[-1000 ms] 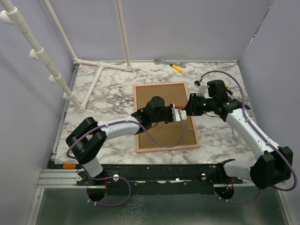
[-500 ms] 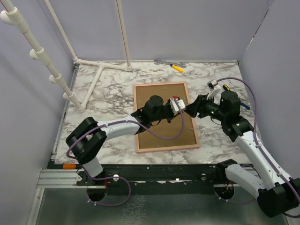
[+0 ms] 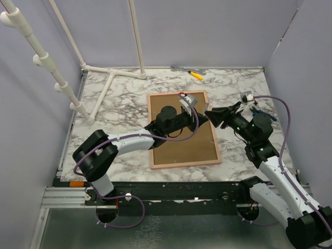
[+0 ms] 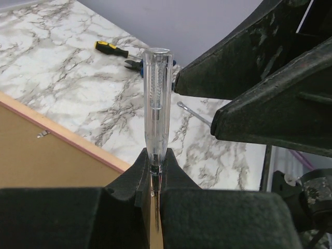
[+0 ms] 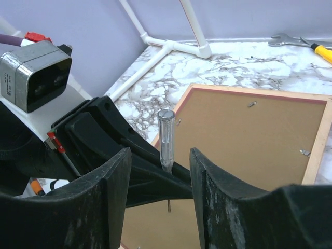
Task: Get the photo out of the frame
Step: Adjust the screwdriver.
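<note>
The frame (image 3: 181,150) lies back up on the marble table, its brown board (image 5: 249,140) facing me, with the pink border (image 4: 78,142) around it. The photo is hidden under that board. My left gripper (image 3: 199,118) hovers above the frame's far right part. It is shut (image 4: 155,161) on the metal shaft of a clear-handled screwdriver (image 4: 156,98), whose handle stands upright above the fingers. My right gripper (image 3: 210,115) faces it from the right and is open (image 5: 160,171), one finger on either side of the screwdriver (image 5: 166,140) without touching it.
Small metal tabs (image 5: 252,104) sit along the frame's back. A yellow-handled screwdriver (image 3: 196,75) and a wrench (image 3: 179,68) lie at the table's far edge. A white pipe stand (image 3: 111,78) occupies the far left. More hand tools (image 4: 111,49) lie right of the frame.
My right gripper has opened and risen, with the screwdriver between its fingers. The left gripper has kept the screwdriver and swung it up towards the frame's far end.
</note>
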You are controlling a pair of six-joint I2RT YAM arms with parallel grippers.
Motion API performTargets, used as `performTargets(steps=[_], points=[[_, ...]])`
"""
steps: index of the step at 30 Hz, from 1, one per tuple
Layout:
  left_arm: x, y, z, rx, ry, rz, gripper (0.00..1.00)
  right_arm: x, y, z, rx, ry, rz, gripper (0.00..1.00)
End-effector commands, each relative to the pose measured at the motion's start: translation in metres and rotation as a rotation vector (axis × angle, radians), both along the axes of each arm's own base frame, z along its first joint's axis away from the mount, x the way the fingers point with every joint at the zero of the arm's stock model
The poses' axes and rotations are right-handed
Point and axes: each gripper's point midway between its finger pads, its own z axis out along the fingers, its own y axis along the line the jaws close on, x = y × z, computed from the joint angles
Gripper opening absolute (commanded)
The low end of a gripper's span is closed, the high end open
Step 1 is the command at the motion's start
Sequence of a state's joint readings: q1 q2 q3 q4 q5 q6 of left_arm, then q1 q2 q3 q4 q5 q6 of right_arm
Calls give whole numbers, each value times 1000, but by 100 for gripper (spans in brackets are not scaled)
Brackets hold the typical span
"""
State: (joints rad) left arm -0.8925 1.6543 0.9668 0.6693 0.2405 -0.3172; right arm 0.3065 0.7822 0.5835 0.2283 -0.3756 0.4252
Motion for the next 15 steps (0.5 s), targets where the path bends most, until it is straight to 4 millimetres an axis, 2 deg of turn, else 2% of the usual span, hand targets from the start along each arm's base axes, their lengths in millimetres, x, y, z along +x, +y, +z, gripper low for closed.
performTargets(steps=[1, 15], points=[[-9, 3, 31, -150, 47, 2, 0, 0, 7, 17, 41, -74, 39, 51], [-23, 6, 42, -169, 27, -56, 0, 3, 10, 8, 50, -45, 52, 50]])
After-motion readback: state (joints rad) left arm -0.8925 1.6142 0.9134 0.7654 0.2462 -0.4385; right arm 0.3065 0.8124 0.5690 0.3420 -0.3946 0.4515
